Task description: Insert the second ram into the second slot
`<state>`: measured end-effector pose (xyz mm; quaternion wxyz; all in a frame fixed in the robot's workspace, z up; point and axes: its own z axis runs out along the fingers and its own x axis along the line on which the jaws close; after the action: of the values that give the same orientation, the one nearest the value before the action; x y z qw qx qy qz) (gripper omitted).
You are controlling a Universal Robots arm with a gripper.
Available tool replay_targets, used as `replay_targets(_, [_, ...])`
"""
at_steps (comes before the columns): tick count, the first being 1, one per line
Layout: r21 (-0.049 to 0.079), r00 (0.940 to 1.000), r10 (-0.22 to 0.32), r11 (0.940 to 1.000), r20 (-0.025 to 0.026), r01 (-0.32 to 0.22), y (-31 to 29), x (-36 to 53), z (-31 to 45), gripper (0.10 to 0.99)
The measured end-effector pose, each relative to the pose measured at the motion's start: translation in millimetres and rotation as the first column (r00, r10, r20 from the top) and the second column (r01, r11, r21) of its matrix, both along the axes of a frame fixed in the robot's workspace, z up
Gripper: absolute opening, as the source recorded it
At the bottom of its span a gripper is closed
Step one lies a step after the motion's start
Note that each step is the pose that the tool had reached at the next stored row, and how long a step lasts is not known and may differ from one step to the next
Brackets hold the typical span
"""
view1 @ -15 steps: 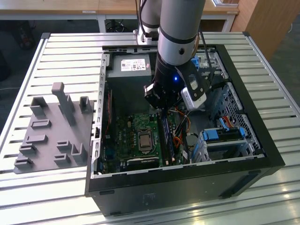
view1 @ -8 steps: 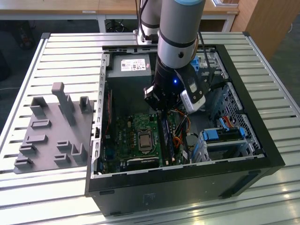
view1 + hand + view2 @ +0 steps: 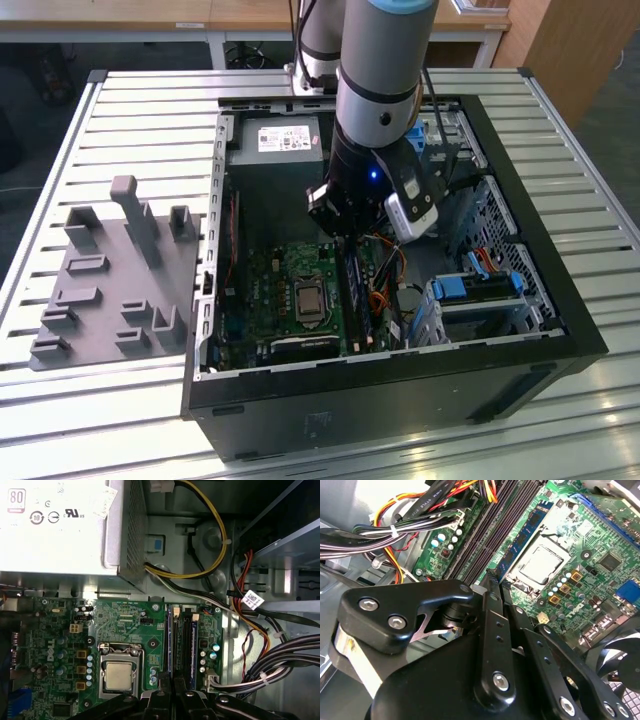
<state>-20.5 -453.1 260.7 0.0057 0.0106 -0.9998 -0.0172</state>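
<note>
The jaws hang low over the memory slots [image 3: 182, 645]; whether they pinch anything or stand spread, I cannot tell. The ram [image 3: 526, 534] stands on edge in the slot row straight ahead of the jaws. Its near end is at their tips and the CPU [image 3: 540, 562] is off to one side. If the stick is skewed, or only one end is down, a downward push could jam it, bend it or strain the board [image 3: 125, 620]. The cables [image 3: 420, 525] beyond the slots could snag the jaws.
</note>
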Motion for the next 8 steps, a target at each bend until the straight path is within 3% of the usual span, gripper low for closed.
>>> replay_targets(8, [0.0,1.0,0.0,1.0,-0.0002,0.0,0.0,0.2,-1.5,0.137])
